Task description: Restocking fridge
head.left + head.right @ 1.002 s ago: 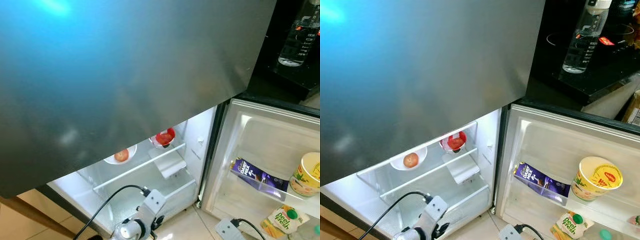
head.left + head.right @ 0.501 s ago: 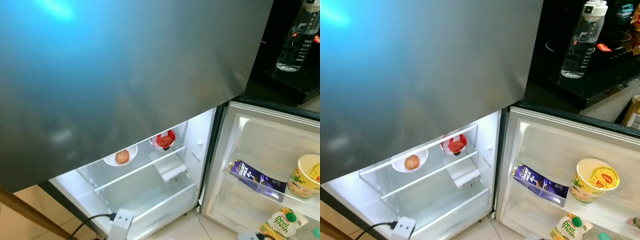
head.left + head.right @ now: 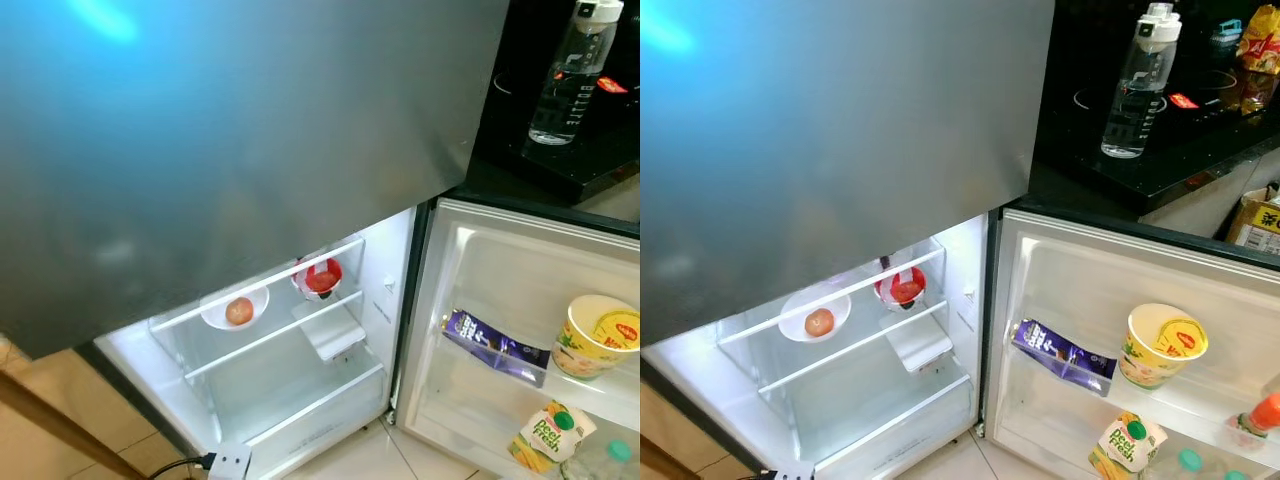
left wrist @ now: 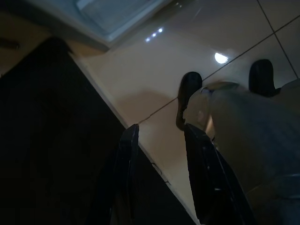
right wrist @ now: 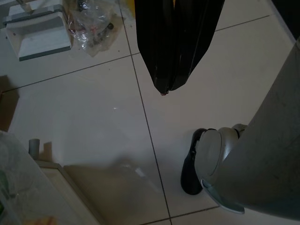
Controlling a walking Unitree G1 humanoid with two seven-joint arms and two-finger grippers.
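1. I see the fridge [image 3: 940,330] below me with its lower door [image 3: 1140,330] swung wide to my right; the grey upper door [image 3: 840,130] is shut and takes up most of the head views.
2. On the shelf below the upper glass shelf inside sit a white bowl [image 3: 815,315] holding an apple [image 3: 819,322] and, just beside it toward the hinge side, a red-and-white bowl [image 3: 901,287] with something red in it.
3. In the door rack a purple chocolate pack [image 3: 1060,353] lies tipped over, its long axis slanting down toward my right, next to an upright yellow cup [image 3: 1162,345].
4. Below that rack an upright yellow juice carton [image 3: 1123,445] shows its green cap upward.
5. A clear water bottle [image 3: 1137,85] stands upright on the black counter [image 3: 1180,140] above the door.
6. My left gripper [image 4: 157,140] hangs low over the tiled floor [image 4: 154,84], fingers parted and holding nothing, well below the shelves.
7. My right gripper [image 5: 169,89] also hangs over the floor near the robot's foot [image 5: 208,157], fingers pressed together on nothing, well apart from the door's packs.
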